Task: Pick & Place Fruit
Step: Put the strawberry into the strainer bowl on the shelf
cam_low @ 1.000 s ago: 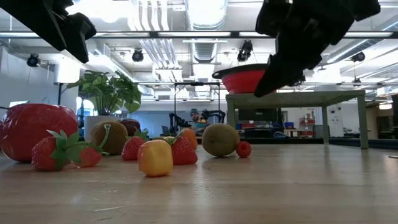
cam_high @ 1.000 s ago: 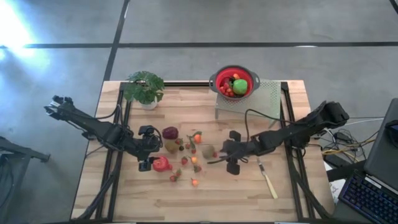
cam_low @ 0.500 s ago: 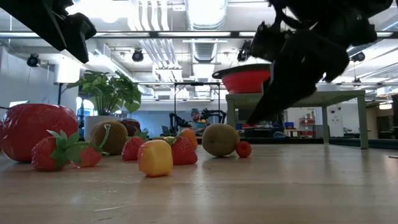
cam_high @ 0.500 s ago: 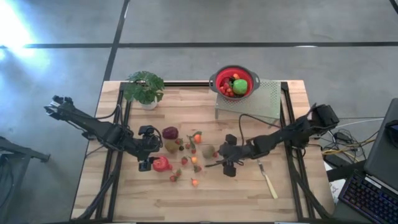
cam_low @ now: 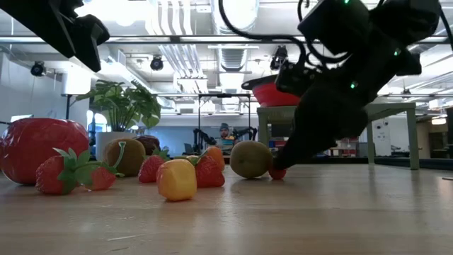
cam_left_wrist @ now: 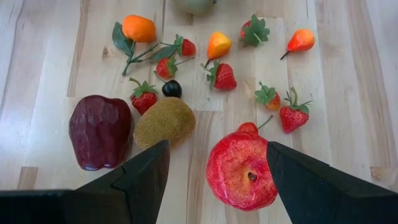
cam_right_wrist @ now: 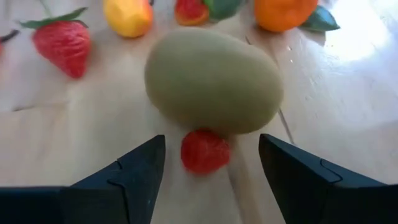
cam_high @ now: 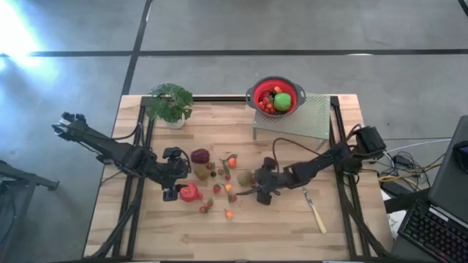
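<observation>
Left tool hangs at about 9 o'clock from the worktop centre, fingers spread, nothing between them. In the left wrist view the magenta-red fruit lies just ahead of the fingers, with a dark red apple and a brown kiwi beside it.

Potted plant stands at 11 o'clock, near the back edge.

Loose fruit is scattered mid-worktop: strawberries, 1 orange with leaves, small yellow-orange pieces. All rest on the wood.

Right tool sits low, just at 3 o'clock of the scatter, fingers spread. In the right wrist view a small red fruit lies between the fingers, apart from both, touching a green-brown kiwi just beyond it. Low view shows this tool down near the wood beside that kiwi.

Red colander holds more fruit, including 1 green piece, on a pale rack at 1 o'clock.

Knife lies at 4 o'clock, well apart from the fruit.
</observation>
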Robot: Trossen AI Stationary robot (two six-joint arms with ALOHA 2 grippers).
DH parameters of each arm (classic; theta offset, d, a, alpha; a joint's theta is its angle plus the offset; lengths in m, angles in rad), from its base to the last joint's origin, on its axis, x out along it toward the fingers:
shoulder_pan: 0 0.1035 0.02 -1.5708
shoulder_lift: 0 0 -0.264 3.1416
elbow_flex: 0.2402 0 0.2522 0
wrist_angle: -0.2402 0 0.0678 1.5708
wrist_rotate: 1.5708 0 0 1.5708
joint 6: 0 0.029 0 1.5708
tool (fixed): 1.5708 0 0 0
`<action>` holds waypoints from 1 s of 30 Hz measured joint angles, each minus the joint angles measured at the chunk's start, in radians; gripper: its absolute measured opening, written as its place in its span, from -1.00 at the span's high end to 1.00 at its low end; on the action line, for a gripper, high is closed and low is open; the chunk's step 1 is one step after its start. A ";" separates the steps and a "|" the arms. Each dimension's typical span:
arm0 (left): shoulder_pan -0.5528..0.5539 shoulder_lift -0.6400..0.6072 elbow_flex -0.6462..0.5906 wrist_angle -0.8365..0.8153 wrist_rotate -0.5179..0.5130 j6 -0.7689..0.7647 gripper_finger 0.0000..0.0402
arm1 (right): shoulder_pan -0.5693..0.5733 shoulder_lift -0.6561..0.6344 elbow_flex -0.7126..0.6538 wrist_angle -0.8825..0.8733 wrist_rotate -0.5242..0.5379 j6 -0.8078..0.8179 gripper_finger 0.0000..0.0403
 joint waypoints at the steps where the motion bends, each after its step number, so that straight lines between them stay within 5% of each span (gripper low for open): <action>1: 0.000 0.000 0.000 0.000 0.000 0.000 -0.36 | -0.001 0.011 0.000 0.013 0.004 -0.001 -0.26; 30: 0.000 0.000 0.000 0.000 0.000 0.000 -0.36 | -0.006 0.076 0.004 0.064 0.003 -0.015 0.48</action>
